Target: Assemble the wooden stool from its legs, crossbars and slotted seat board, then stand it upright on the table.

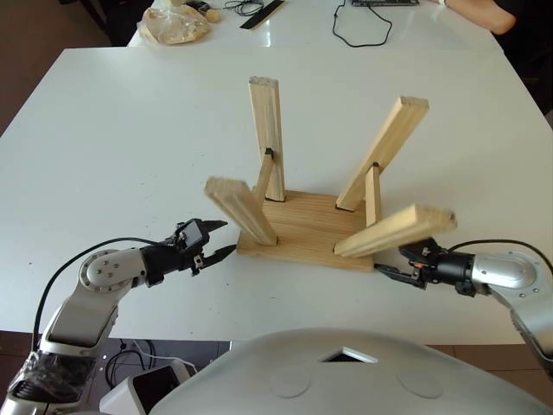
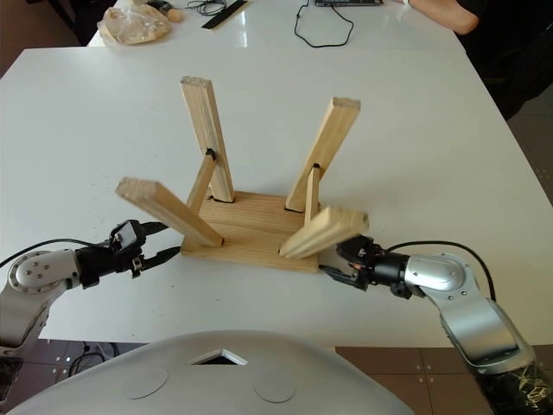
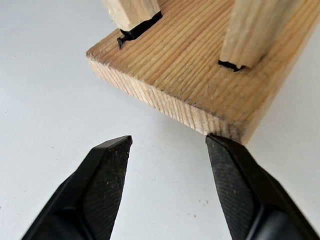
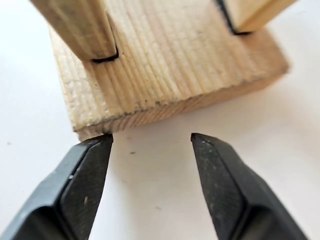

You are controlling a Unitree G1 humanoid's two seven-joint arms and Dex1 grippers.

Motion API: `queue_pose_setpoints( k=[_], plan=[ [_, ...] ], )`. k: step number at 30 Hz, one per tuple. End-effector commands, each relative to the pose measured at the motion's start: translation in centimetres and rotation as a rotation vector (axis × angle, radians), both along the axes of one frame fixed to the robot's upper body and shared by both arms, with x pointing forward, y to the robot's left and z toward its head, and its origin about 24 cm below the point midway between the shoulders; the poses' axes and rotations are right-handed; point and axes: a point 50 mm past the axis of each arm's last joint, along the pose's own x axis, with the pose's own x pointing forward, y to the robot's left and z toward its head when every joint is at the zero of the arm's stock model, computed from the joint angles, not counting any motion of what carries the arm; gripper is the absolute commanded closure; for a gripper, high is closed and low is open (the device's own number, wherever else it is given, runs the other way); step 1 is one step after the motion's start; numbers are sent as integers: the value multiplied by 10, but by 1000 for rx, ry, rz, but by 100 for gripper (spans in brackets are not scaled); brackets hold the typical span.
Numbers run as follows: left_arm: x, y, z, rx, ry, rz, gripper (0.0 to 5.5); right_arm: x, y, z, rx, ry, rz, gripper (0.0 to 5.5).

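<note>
As legs (image 1: 267, 130) fill its slots (image 3: 141, 29), seat board (image 1: 307, 226) lies flat

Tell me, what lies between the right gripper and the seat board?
Only bare white table, seen in the right wrist view between the open right gripper and the seat board.

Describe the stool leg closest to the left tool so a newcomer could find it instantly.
On the white table the stool lies upside down on its seat board. Take the leg at the board's near left corner, beside the open left tool. Unlike the steeper far legs, it leans low to the left; its near neighbour leans right.
</note>
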Motion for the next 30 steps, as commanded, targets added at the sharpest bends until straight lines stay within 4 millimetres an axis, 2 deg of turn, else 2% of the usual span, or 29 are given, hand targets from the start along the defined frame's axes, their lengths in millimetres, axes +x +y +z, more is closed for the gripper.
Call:
queue_pose_setpoints(
  k=[1,4,10,13,20,24,30],
  plan=[
    [-18,-23,19,-147,14,-102,273,-3,21,35,204,-58,116,260],
    [-21,-22,32,-169,8,-89,273,-3,16,52,216,-80,143,260],
    [-8,-17,76,-270,-77,-74,273,-3,9,79,240,-101,202,260],
    [-9,-16,87,-293,-72,-94,273,-1,7,87,247,-112,214,260],
    [-18,-12,84,-243,-8,-132,273,-3,1,87,219,-92,214,260],
    [-12,3,71,-164,4,-94,273,2,-12,71,131,-54,196,260],
    [-2,23,49,-40,-3,-59,273,12,-16,57,100,-51,205,260]
  ],
)
